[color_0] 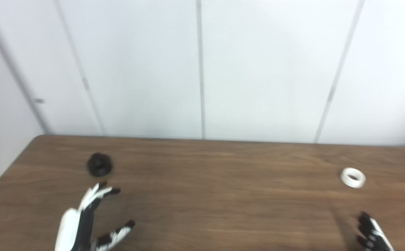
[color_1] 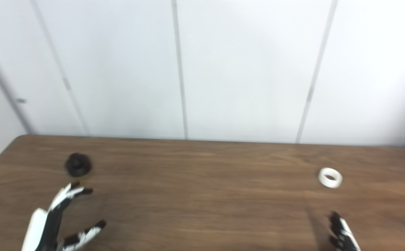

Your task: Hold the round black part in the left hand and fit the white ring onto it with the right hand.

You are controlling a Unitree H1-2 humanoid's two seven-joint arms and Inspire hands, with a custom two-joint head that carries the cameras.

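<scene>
Nothing grasped yet: left robot hand (color_0: 90,219) released near black part (color_0: 99,164), right robot hand (color_0: 371,234) state unclear, white ring (color_0: 352,177) untouched on table (color_0: 223,195).

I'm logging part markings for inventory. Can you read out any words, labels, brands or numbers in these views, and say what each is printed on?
None can be read.
Round black part: no marking shows; the picture is blurred.
White ring: plain.
Table, wall panels, both robot hands: no text visible.

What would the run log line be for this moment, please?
phase: reach | left hand: open, near black part, not touching | right hand: low, state unclear | white ring: on table, untouched
</scene>
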